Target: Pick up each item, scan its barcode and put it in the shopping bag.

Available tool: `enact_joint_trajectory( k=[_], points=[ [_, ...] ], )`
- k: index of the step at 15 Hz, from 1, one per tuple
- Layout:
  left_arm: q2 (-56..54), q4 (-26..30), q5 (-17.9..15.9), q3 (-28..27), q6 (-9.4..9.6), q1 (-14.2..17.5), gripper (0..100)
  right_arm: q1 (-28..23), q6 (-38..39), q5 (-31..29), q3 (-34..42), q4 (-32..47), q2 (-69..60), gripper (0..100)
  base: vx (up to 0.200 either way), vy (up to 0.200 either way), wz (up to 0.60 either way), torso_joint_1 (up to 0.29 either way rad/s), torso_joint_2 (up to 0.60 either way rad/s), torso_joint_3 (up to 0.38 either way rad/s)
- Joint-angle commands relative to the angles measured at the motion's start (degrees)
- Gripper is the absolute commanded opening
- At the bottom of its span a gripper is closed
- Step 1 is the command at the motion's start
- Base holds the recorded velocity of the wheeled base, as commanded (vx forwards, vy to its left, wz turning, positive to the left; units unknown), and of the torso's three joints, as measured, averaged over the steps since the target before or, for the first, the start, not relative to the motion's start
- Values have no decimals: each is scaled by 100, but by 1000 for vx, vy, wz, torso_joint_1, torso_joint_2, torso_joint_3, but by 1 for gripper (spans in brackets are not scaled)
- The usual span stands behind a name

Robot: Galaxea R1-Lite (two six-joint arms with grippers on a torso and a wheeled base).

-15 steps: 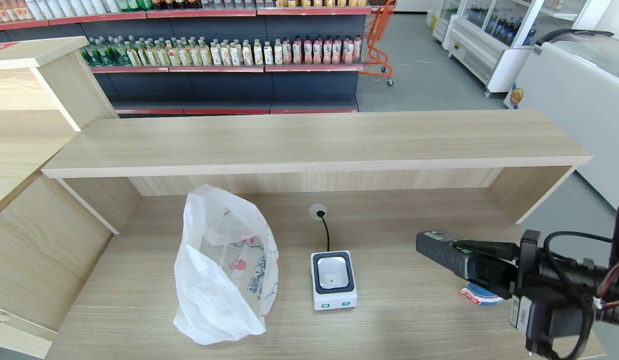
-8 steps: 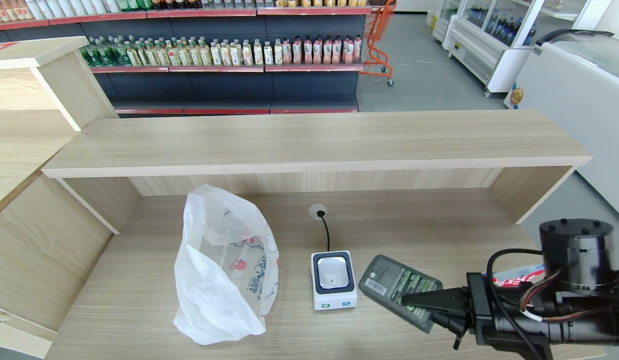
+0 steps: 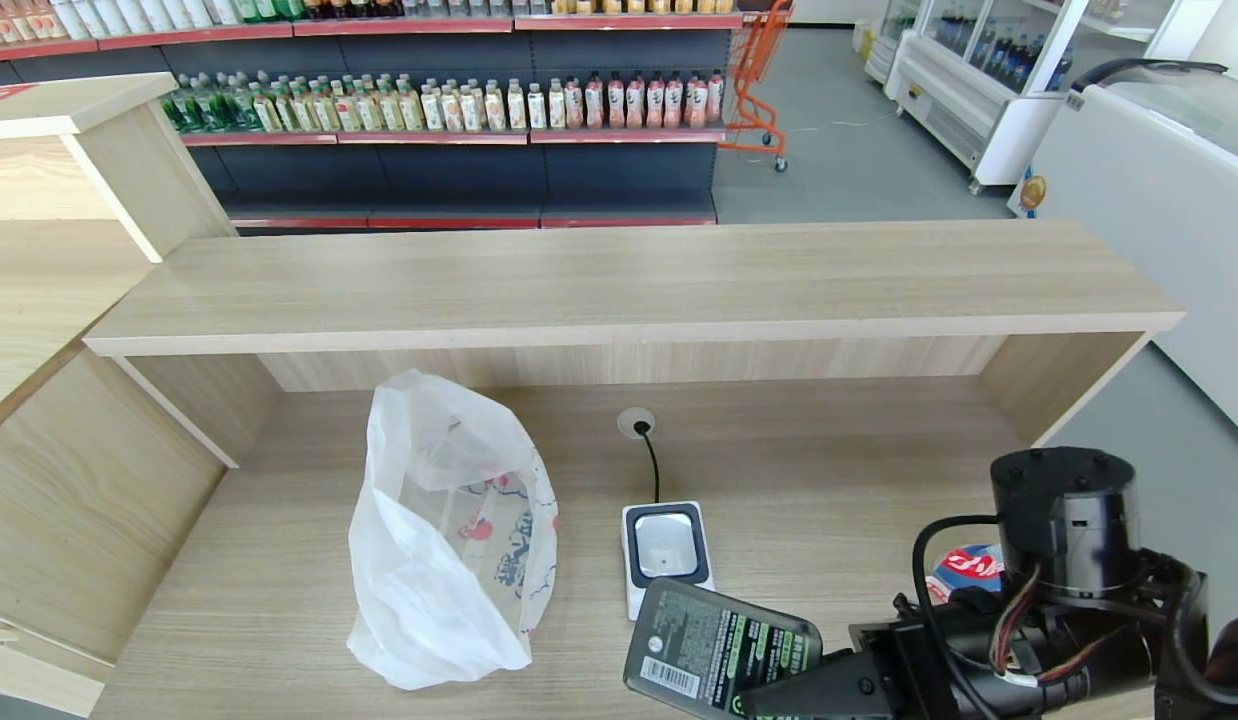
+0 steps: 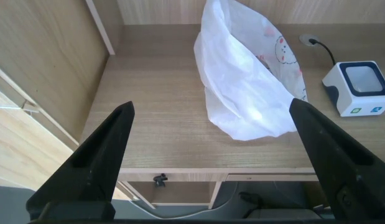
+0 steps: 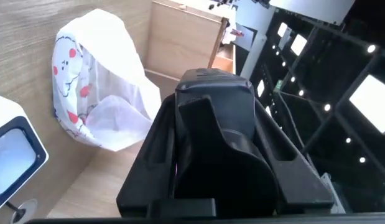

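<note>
Dark pouch (image 3: 719,650), green-labelled, clamped in right end effector (image 3: 779,690) at front edge of barcode scanner (image 3: 667,545), barcode facing upward. Advised: turn barcode down over scanner window. Left end effector (image 4: 211,107) wide open, empty, facing shopping bag (image 3: 449,530).

Matt wood counter (image 3: 879,470) w/ thin plastic bag (image 3: 439,560).

Shopping bag (image 3: 449,530) sits on counter (image 3: 829,480), left of centre. Scanner (image 3: 666,550) is just right of it, not touching. Cable (image 3: 651,465) runs from the scanner's far side to grommet (image 3: 636,422). Pouch (image 3: 714,645), in right gripper (image 3: 779,692), sits above the near edge, overlapping the scanner's near side. Packet (image 3: 964,572) lies far right. Raised ledge (image 3: 629,280) spans the far side.
</note>
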Motion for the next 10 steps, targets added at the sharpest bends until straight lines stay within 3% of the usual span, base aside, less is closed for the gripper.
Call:
enact_joint_trajectory(
  k=[1, 10],
  points=[
    [-2, 0, 1, 0, 0, 5, 100, -5, -39, 24, -11, -5, 28, 0, 0, 0, 0, 0, 0, 0],
    [-2, 0, 1, 0, 0, -4, 100, -40, -171, 296, 59, 4, -60, 0, 0, 0, 0, 0, 0, 0]
  ],
)
